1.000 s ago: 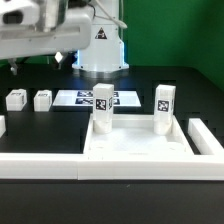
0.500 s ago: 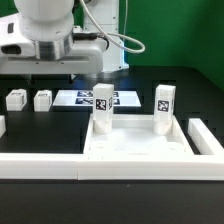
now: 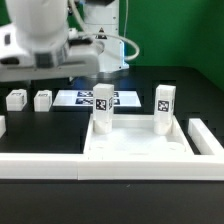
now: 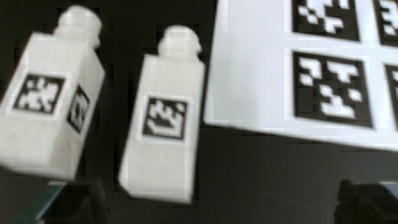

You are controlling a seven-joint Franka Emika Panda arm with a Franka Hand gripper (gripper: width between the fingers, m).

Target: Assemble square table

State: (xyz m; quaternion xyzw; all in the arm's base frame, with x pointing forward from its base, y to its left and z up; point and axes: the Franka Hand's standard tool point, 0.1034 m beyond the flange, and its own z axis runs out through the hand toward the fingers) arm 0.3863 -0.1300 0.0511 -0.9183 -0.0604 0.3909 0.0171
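Observation:
The white square table top (image 3: 140,146) lies inside the border rail with two tagged legs standing upright on it, one (image 3: 103,108) on the exterior view's left and one (image 3: 165,106) on its right. Two more loose legs (image 3: 16,99) (image 3: 42,100) lie on the black table at the exterior view's left. The wrist view shows these two legs (image 4: 54,85) (image 4: 166,105) lying side by side, tags up. My gripper (image 4: 217,205) is open and empty above them, its dark fingertips (image 4: 71,205) apart. The arm (image 3: 50,45) hangs over that area.
The marker board (image 3: 95,98) lies just beside the loose legs; it also shows in the wrist view (image 4: 311,60). The long white border rail (image 3: 100,170) runs along the front and up both sides of the table top. The robot base (image 3: 100,45) stands behind.
The arm has swung and come down over the loose legs at the exterior view's left, then shifted slightly left. The legs and table top have not moved.

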